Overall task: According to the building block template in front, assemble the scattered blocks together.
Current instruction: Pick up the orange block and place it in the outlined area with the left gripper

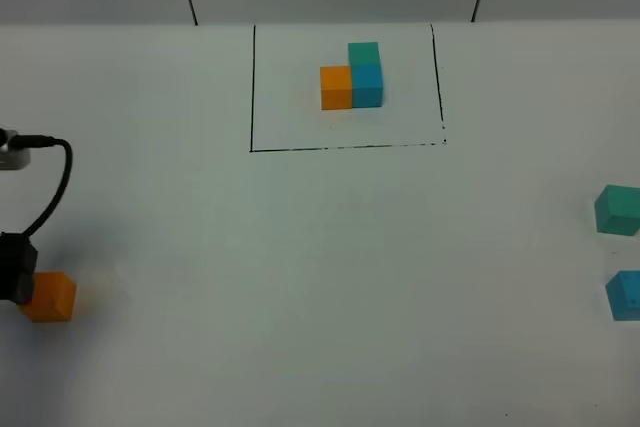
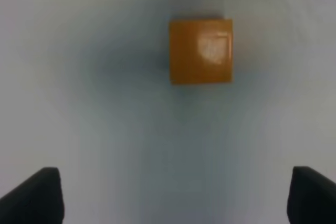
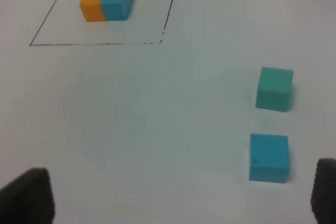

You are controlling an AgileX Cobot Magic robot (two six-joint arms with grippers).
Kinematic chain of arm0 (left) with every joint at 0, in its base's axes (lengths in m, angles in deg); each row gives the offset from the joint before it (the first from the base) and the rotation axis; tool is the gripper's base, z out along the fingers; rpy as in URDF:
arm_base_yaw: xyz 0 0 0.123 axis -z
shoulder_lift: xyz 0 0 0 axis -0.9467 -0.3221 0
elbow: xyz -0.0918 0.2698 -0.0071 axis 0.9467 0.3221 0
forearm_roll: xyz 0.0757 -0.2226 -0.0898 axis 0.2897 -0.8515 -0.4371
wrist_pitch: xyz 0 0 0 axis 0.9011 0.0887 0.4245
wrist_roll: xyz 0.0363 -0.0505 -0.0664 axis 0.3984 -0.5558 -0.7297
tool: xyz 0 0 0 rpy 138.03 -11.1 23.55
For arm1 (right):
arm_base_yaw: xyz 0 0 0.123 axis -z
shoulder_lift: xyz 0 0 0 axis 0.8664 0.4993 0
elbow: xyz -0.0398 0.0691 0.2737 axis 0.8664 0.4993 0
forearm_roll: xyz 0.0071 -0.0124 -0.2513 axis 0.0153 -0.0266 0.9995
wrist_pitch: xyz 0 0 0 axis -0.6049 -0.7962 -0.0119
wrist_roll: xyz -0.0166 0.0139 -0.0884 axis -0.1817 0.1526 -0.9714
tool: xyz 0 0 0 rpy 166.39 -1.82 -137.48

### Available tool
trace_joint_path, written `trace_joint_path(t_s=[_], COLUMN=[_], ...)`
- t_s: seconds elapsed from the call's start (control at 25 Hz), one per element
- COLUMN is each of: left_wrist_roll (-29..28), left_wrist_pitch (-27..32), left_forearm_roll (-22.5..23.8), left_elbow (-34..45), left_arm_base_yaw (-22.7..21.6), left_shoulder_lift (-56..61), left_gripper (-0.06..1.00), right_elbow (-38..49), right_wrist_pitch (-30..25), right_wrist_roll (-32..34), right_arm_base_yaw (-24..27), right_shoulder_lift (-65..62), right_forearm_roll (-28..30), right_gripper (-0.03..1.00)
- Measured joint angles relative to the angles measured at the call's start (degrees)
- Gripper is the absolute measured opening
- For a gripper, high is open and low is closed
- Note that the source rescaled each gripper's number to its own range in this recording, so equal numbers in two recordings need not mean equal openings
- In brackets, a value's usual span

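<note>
Bare white table [image 1: 300, 277] spreads between my two end effectors, so there is wide room for moving; its far edge runs just behind the drawn black rectangle [image 1: 340, 146]. My left end effector [image 2: 172, 196] is spread wide and grips nothing. The loose orange cube [image 2: 201, 51] sits ahead of its fingertips, not between them. My right end effector [image 3: 176, 195] is also wide apart and empty (only its fingertips show). The sky-blue cube [image 3: 269, 157] lies ahead toward one finger, with the teal-green cube [image 3: 274, 88] just beyond it. The block template [image 1: 366, 85] stands far ahead, inside the rectangle. A black cable [image 1: 55, 182] loops near my left end effector.
</note>
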Motion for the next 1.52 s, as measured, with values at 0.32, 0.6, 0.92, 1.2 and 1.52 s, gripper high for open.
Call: trace_joint_path(t_s=[0.32,0.6,0.92,1.2,1.52], left_wrist_roll=[0.0,0.0,0.0,0.0,-0.1], left_wrist_pitch=[-6.1,-9.5,-14.7,-19.1,-19.8], left_forearm_roll=[-1.9,-1.8,-1.9,-2.8,-3.1], left_elbow=[0.0,0.0,0.4,1.8,2.4], left_arm_base_yaw=[0.0,0.0,0.0,0.0,0.0], left_shoulder_lift=[-7.6,-13.7,-19.5,-21.5,-23.6], left_gripper=[0.90,0.90,0.90,0.82,0.46], right_elbow=[0.0,0.0,0.0,0.0,0.0], right_wrist_pitch=[-0.1,-0.1,-0.1,-0.1,-0.2], right_wrist_roll=[0.0,0.0,0.0,0.0,0.0], right_arm_base_yaw=[0.0,0.0,0.0,0.0,0.0], right_shoulder_lift=[0.0,0.0,0.0,0.0,0.0], right_forearm_roll=[0.0,0.0,0.0,0.0,0.0], right_gripper=[1.00,0.97,0.94,0.92,0.90])
